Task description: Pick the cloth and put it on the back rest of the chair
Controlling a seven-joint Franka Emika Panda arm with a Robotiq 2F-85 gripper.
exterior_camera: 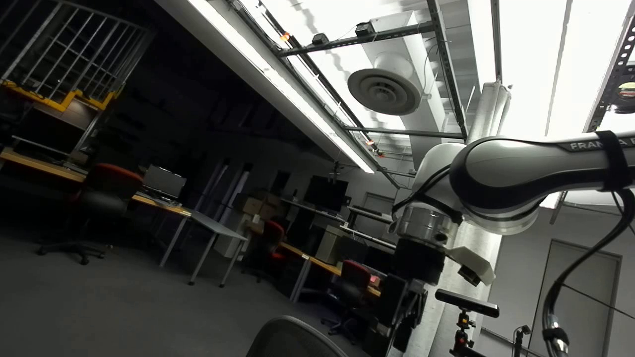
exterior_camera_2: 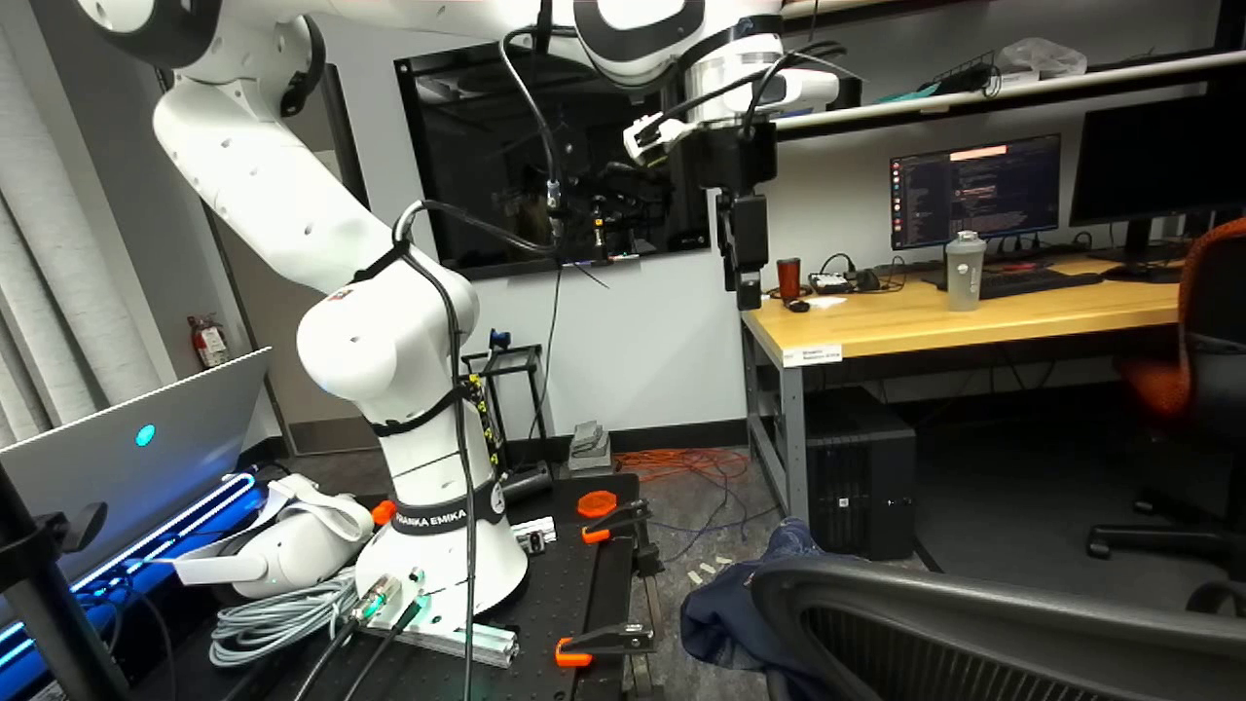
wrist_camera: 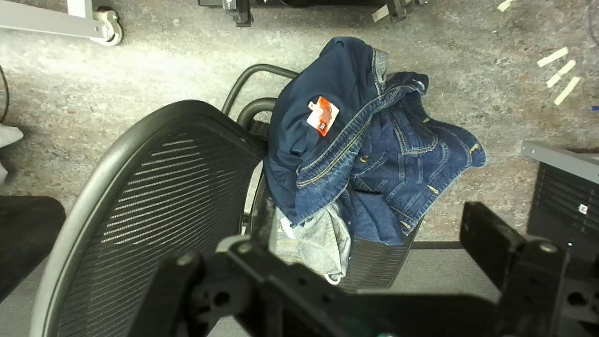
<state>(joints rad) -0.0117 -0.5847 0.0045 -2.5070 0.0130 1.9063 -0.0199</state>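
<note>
- Dark blue denim cloth bunched on the seat of a chair, overhanging one edge; pinching one layer could let it slip.
- Rounded back rest: lopsided draping may slide off.
- Gripper above, jaws apart, holding nothing; a low path could strike the back rest.

I saw mottled blue on the denim jacket through the wrist feed, with yellow stitching, a plain navy lining and an orange-and-white label. The near mesh chair came through dark grey, finely striped; the far-right office chair, orange and black.
</note>
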